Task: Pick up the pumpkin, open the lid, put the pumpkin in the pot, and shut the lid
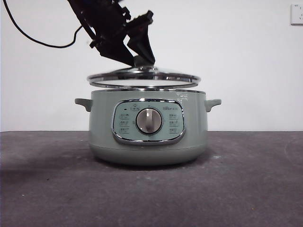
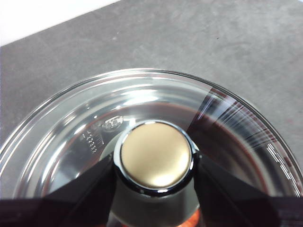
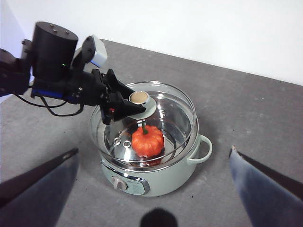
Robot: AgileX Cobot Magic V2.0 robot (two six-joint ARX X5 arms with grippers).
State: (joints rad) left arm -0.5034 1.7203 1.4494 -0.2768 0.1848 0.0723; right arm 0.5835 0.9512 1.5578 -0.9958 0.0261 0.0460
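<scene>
The glass lid (image 1: 142, 78) hangs level just above the rim of the sage-green pot (image 1: 147, 142), with a thin gap between them. My left gripper (image 1: 141, 59) comes down from the upper left and is shut on the lid's round knob (image 2: 156, 155), one black finger (image 2: 90, 191) on each side. Through the glass, the orange pumpkin (image 3: 147, 140) lies inside the pot (image 3: 161, 182) with its green stem up. My right gripper (image 3: 154, 150) is open, empty and high above the pot.
The pot stands mid-table on the dark grey tabletop (image 1: 47, 189), its dial (image 1: 149, 121) facing front. A white wall rises behind. A black cable (image 1: 33, 40) trails from the left arm.
</scene>
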